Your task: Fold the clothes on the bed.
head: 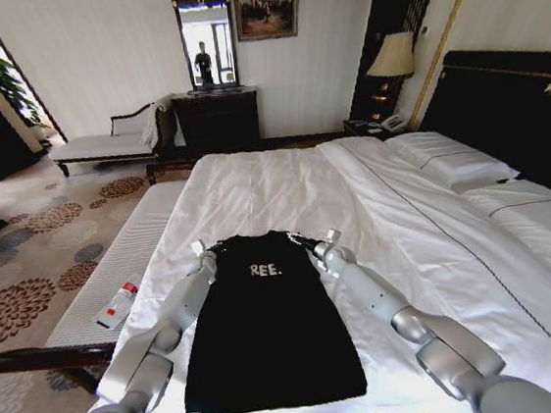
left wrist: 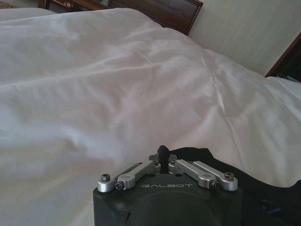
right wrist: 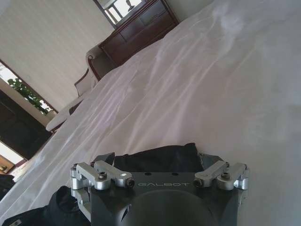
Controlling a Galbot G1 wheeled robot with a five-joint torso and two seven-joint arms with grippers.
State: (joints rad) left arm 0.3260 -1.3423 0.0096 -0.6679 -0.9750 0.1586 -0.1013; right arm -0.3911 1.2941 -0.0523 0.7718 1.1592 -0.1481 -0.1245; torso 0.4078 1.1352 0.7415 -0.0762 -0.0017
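**Both grippers at the far corners of a narrowed black T-shirt on the bed**

Head view: the black T-shirt (head: pixel 268 326) lies flat on the white duvet of the bed (head: pixel 283 181), near its foot edge. It forms a long strip, sides turned in, its long axis running from the robot toward the far side of the bed. The chest lettering faces up near the far end and reads "REE.", its first letter tucked out of sight. The left gripper (head: pixel 199 248) sits at the far left corner of the shirt, the right gripper (head: pixel 326 241) at the far right corner. A small bottle (head: pixel 117 304) rests on the white padded bench (head: pixel 129 266) to the left.

Left wrist view: the left gripper (left wrist: pixel 163 153) has its linkage drawn in and its dark tips together over a fold of black cloth; whether cloth is pinched cannot be told.

Right wrist view: the right gripper (right wrist: pixel 157 157) has its linkage spread wide, with a ridge of black fabric lying between the jaws. The fingertips are hidden by the cloth and the gripper body, so contact cannot be judged.
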